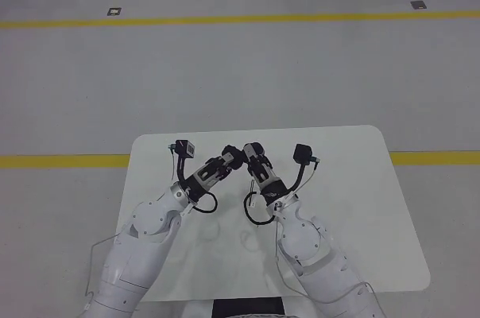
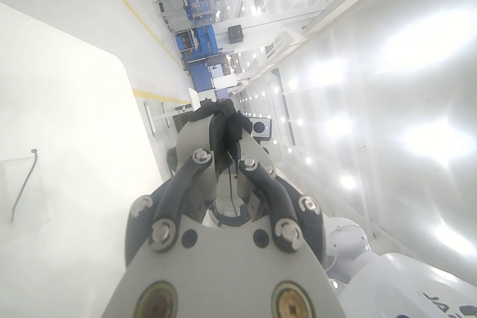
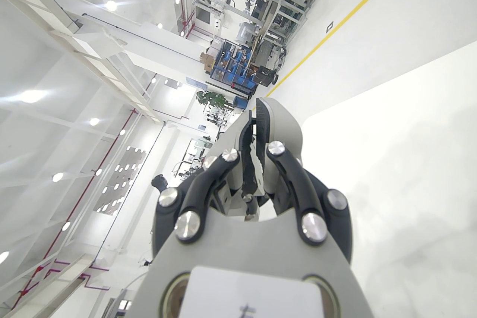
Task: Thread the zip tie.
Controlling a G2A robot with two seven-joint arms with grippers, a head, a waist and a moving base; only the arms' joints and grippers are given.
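My left gripper [image 2: 223, 109] is shut, its tips wrapped in black tape. A thin black strip [image 2: 231, 181], apparently a zip tie, runs from between its fingers back toward the palm. My right gripper [image 3: 258, 104] is nearly shut, with a small dark piece between its ribbed pads [image 3: 265, 120] near the tips. In the top view the left gripper [image 1: 230, 153] and the right gripper [image 1: 251, 150] are tip to tip, raised over the middle of the white table [image 1: 351, 183]. Another black zip tie [image 2: 23, 185] lies flat on the table.
The lying zip tie rests on a clear plastic sheet [image 2: 26, 207] on the table [image 2: 74, 92]. Yellow floor lines [image 1: 57, 160] run beside and beyond the table. Bare table surface lies to the right of the arms [image 1: 367, 222].
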